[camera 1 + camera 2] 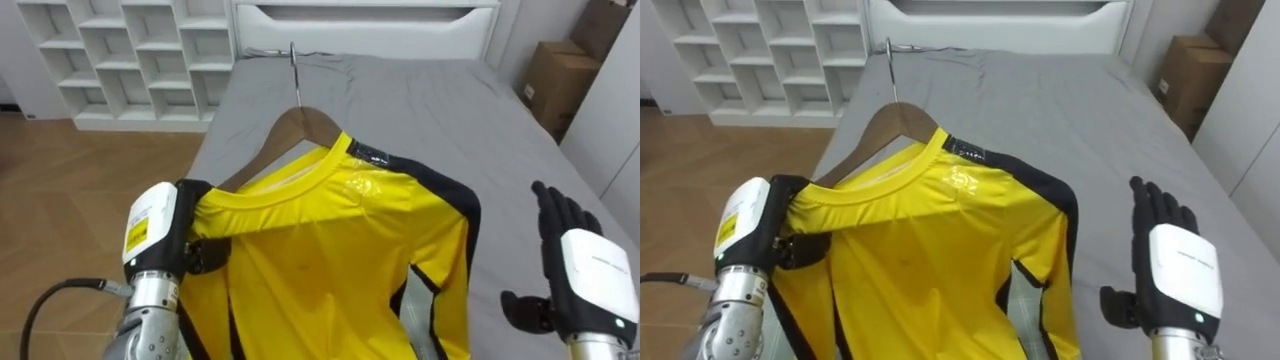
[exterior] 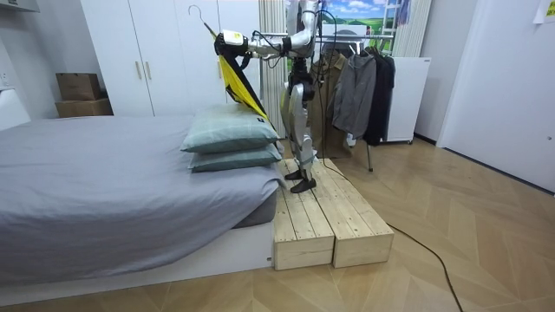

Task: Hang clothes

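Room view has the robot standing on a wooden platform (image 2: 325,217) at the foot of a grey bed (image 2: 104,173), facing along it, with a clothes rack (image 2: 364,87) of dark garments behind it. Two stacked grey-green pillows (image 2: 230,139) lie on the bed just below its raised arms. In the eye views a white cubby shelf (image 1: 130,50) stands beyond the bed's far left corner and a cardboard box (image 1: 560,70) at the far right. The yellow shirt (image 1: 330,250), trimmed in black, hangs on a wooden hanger (image 1: 300,125) held up in the air above the bed, with the metal hook pointing away from the robot. The left hand (image 1: 165,235) clamps the shirt's left shoulder, thumb below on the near side and fingers above, behind the cloth. The right hand (image 1: 580,265) hovers apart to the shirt's right, fingers straight and spread, holding nothing.
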